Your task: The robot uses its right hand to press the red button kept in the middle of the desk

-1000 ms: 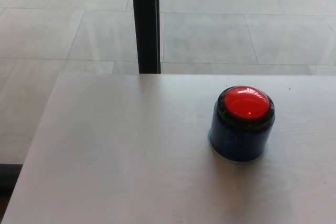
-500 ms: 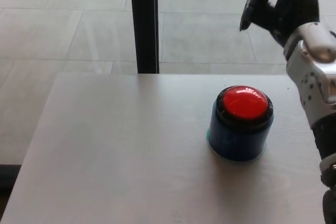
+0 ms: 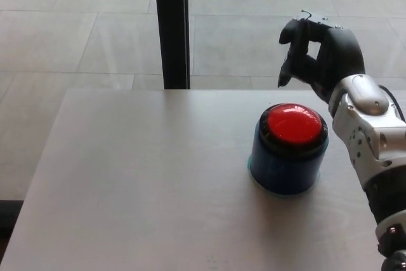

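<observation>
A round red button [image 3: 293,124] caps a dark blue cylindrical base [image 3: 283,168] standing right of centre on the pale desk [image 3: 139,182]. My right hand [image 3: 320,55] hangs in the air just behind and above the button, its black fingers [image 3: 289,52] curled downward and a little apart, holding nothing. It does not touch the button. The silver right forearm [image 3: 371,138] runs down the picture's right edge. My left hand does not show.
A black vertical post [image 3: 172,26] stands behind the desk's far edge, left of the button. Grey floor tiles [image 3: 76,36] lie beyond the desk. The desk's left edge runs diagonally at the picture's lower left.
My right hand entered from the upper right and has come down and slightly left, now closer above the button's far side. The view has shifted slightly.
</observation>
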{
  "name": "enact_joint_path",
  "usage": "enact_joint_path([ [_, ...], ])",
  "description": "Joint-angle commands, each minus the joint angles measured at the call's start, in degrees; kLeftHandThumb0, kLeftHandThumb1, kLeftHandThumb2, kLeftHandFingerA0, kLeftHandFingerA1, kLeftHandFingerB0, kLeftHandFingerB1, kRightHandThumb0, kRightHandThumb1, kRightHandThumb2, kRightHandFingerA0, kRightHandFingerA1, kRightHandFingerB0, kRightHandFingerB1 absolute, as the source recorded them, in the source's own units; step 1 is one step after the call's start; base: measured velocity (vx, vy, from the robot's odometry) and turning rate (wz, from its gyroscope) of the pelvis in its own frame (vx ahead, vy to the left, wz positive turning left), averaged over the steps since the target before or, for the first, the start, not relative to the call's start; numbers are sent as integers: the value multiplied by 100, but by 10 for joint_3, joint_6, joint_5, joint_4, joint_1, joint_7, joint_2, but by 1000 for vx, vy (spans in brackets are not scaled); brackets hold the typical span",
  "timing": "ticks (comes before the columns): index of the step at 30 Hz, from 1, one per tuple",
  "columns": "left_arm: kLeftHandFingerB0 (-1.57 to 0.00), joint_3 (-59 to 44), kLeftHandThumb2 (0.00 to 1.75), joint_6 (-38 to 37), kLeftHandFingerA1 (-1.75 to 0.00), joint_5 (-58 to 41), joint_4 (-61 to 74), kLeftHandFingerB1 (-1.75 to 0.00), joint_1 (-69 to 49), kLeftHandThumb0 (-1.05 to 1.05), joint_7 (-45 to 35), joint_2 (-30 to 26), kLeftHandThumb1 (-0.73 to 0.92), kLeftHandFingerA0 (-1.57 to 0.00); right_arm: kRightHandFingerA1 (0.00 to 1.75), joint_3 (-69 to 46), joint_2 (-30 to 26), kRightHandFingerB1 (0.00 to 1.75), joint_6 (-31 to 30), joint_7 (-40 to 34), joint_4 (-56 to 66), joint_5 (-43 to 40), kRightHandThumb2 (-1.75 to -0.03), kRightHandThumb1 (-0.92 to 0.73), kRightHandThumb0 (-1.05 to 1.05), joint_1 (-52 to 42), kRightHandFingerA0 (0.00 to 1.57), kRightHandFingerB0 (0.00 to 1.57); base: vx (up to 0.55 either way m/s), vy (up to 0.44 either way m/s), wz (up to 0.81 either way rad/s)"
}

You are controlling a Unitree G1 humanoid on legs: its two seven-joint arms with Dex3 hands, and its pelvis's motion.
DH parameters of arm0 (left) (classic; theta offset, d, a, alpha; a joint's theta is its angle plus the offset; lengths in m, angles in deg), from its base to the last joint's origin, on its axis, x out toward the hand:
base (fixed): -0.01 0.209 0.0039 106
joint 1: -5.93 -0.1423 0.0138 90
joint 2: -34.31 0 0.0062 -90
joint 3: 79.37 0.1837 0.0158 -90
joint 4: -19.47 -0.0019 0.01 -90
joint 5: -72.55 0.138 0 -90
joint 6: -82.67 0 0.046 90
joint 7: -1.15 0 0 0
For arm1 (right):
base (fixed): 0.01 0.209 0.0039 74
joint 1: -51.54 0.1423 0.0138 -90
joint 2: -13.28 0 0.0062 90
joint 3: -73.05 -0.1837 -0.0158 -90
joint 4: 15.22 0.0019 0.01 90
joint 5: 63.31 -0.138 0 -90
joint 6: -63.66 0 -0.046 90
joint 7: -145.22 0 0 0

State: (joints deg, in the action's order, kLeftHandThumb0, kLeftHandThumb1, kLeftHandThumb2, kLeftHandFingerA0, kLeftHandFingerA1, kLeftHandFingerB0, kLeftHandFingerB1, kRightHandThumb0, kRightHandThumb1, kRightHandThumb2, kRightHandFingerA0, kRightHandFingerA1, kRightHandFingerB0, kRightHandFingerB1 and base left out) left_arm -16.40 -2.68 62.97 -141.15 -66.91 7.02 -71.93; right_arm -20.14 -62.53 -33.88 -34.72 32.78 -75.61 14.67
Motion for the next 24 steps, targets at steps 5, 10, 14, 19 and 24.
enact_joint_path([
  [5,0,0,109,1,-98,-7,-1,-69,-4,-51,3,-8,84,-6,175,-6,18,165,10,-15,-31,25,-121,-51,-26,-21,93,70,0,0,0],
  [10,-2,5,110,2,-90,-5,2,-69,-5,-52,1,-6,87,-19,175,-6,21,167,12,-18,-39,33,-116,-53,-27,-31,91,69,0,0,0],
  [14,-1,9,111,3,-92,-3,4,-67,-13,-51,-7,-9,88,-23,175,-7,12,165,18,-6,-34,37,-124,-48,-26,-48,95,76,0,0,0],
  [19,0,4,113,2,-95,-9,-3,-65,-6,-52,11,-6,85,-35,175,-14,-4,162,19,-7,-40,44,-118,-55,-27,-59,92,74,0,0,0],
  [24,0,10,109,6,-90,-6,-1,-66,-1,-50,2,-11,87,-22,175,-16,-13,155,22,-10,-63,51,-117,-55,-25,-79,99,80,0,0,0],
])
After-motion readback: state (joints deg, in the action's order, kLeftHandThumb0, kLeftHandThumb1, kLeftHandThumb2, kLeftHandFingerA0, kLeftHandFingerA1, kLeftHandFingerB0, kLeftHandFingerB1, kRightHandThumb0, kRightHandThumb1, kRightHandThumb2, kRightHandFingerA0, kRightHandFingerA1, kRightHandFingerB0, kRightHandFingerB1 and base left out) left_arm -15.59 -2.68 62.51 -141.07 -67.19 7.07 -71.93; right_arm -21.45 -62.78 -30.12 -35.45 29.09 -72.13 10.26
